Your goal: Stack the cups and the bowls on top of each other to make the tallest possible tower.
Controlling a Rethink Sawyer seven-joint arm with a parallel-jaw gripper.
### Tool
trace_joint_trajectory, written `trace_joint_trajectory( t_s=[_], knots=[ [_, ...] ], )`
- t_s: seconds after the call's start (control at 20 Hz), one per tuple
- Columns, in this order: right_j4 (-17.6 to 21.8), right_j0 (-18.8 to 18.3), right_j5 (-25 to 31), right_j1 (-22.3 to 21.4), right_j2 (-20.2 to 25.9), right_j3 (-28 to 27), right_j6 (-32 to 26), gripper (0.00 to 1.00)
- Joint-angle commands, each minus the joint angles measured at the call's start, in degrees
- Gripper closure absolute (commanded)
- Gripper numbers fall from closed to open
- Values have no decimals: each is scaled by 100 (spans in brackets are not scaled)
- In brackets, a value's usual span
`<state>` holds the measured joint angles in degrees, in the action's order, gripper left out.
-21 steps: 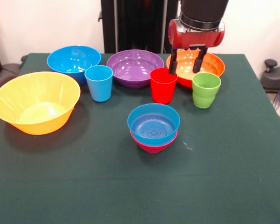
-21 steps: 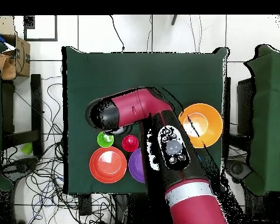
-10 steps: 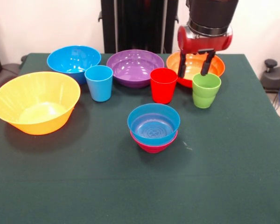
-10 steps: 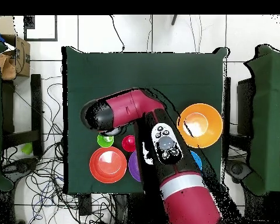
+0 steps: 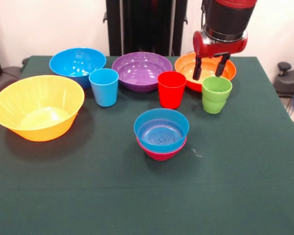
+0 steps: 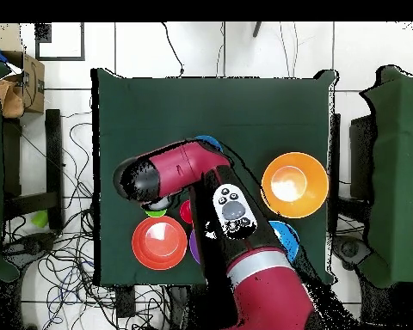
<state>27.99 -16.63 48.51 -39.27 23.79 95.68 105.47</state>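
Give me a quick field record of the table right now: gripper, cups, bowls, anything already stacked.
gripper: open, empty, above the green cup, in front of the red-orange bowl
cups: light blue cup, red cup and green cup, all upright, standing apart
stacked so far: small blue bowl nested in the small magenta bowl
loose bowls: yellow-orange bowl, large blue bowl, purple bowl, red-orange bowl
table: dark green cloth
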Motion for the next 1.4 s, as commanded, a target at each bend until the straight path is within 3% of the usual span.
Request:
trace_joint_trajectory(
  t_s=[0.05, 0.65, 1.0, 1.4],
  knots=[
    [86, 182, -23, 532, 322, 245, -399, 0],
    [32, 420, -710, 659, 249, 310, 255, 0],
    [-37, 511, -1005, 524, 172, 606, 428, 0],
    [39, 612, -1158, 669, 11, 511, 448, 0]
  ],
)
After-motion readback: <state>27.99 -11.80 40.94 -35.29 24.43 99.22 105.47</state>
